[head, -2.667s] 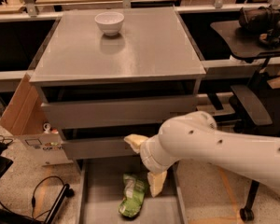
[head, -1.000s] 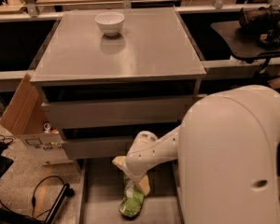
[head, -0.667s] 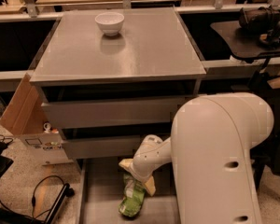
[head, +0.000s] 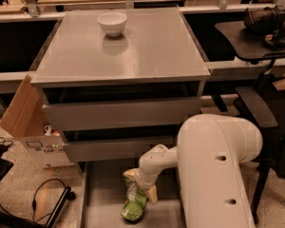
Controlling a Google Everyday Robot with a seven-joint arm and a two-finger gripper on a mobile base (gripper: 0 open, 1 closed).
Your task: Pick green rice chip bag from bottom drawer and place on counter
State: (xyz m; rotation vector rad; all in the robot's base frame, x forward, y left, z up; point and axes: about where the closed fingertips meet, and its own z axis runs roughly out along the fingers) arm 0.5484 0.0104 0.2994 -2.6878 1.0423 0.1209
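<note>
The green rice chip bag (head: 134,204) lies crinkled on the floor of the pulled-out bottom drawer (head: 100,194), below the two upper grey drawers. My gripper (head: 141,184) reaches down into the drawer from my white arm. It is open, with its yellowish fingers (head: 131,174) on either side of the bag's upper end, which they partly hide. The bag rests on the drawer floor. The counter (head: 147,46) is the grey top of the cabinet.
A white bowl (head: 112,23) stands at the back of the counter. A cardboard box (head: 23,113) leans at the cabinet's left, with cables (head: 38,198) on the floor below. A black desk and chair (head: 256,46) stand to the right. My arm's bulky housing (head: 218,170) fills the lower right.
My arm has swung in from the right and lowered the gripper into the bottom drawer, down onto the bag's upper end. The bag has not moved.
</note>
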